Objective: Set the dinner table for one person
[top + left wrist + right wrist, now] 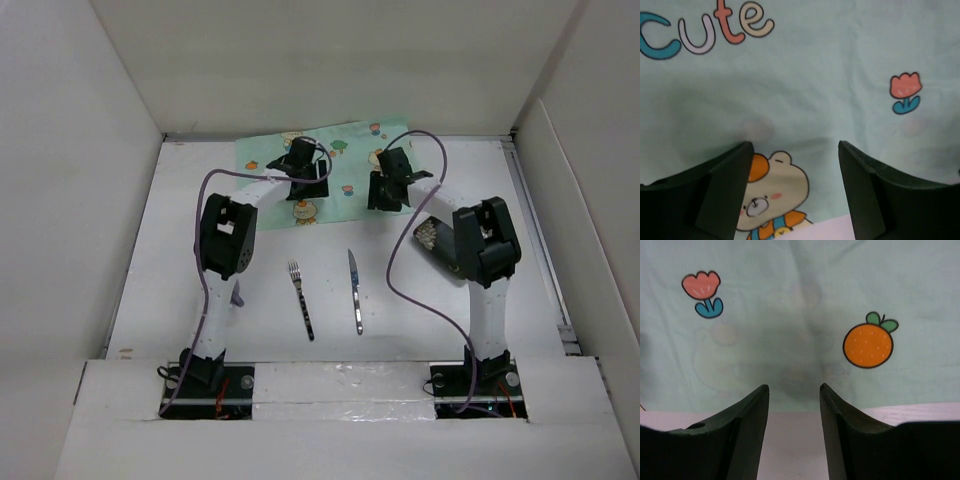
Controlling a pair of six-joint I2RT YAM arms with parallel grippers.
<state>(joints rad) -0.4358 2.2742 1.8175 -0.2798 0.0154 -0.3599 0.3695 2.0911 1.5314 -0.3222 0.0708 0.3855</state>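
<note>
The large flat white rectangular dinner table [180, 300], walled in white, carries all items. A mint-green cartoon-printed cloth placemat [345, 150] lies flat at its far centre. The left gripper [795, 150] and right gripper [794, 390] hover over the placemat's near edge, jaws apart and holding nothing. A metal fork [302, 298] and a metal knife [355, 290] lie side by side nearer the arm bases, clear of the placemat.

The placemat [840, 60] is soft, matt printed cloth, faintly creased. The fork [301, 298] and knife [356, 292] are shiny metal, lying on the smooth, matt white worktop [270, 310]. The left end effector [795, 150] and right end effector [794, 390] look like matt black plastic.
</note>
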